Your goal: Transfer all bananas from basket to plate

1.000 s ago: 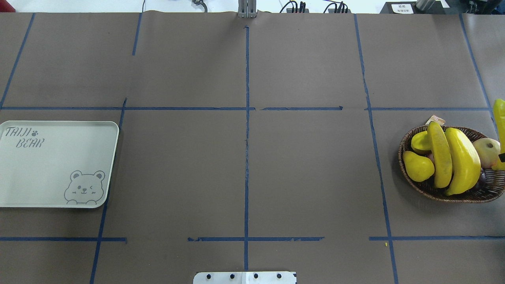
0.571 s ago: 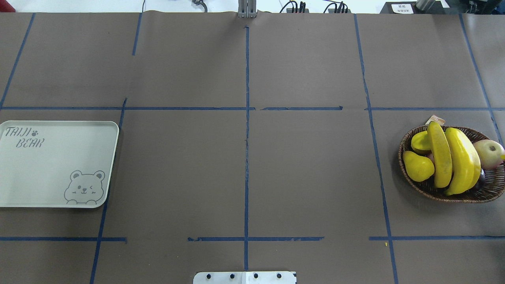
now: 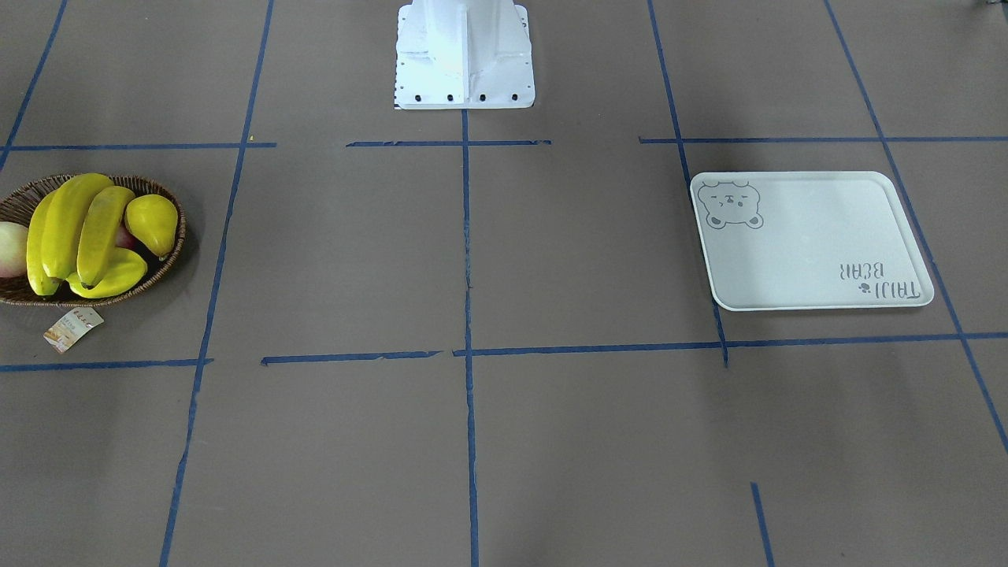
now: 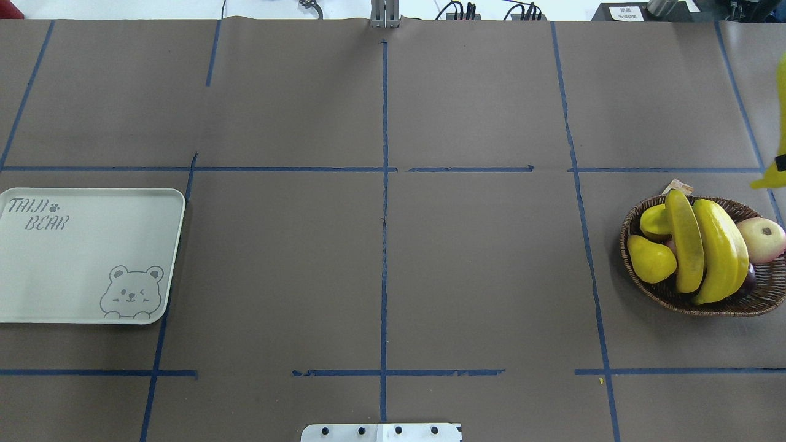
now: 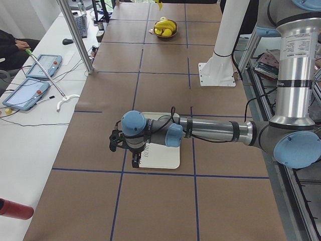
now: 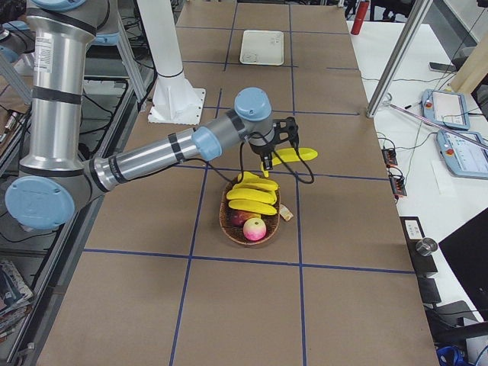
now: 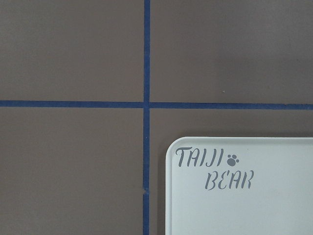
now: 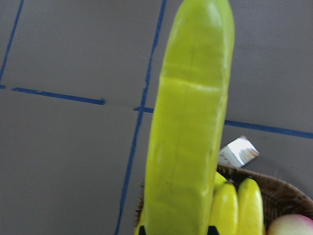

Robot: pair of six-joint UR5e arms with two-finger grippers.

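Note:
My right gripper (image 6: 268, 162) is shut on one yellow banana (image 6: 292, 155) and holds it in the air just beyond the far rim of the wicker basket (image 6: 227, 223). That banana fills the right wrist view (image 8: 188, 127) and shows at the right edge of the overhead view (image 4: 781, 116). Three bananas (image 4: 719, 250) lie in the basket (image 4: 706, 305). The off-white bear plate (image 4: 92, 258) is bare at the far left. My left gripper (image 5: 135, 159) hangs over the plate (image 5: 163, 158); I cannot tell whether it is open.
A yellow pear (image 4: 649, 258), an apple (image 4: 761, 239) and a dark fruit also lie in the basket. Its paper tag (image 4: 677, 186) lies beside the far rim. The robot's white base (image 3: 465, 55) stands at the middle of the near edge. Blue tape lines cross the brown table.
The held banana has moved from over the basket's right side up and away to beyond its far rim. The fruit in the basket and the plate have not moved.

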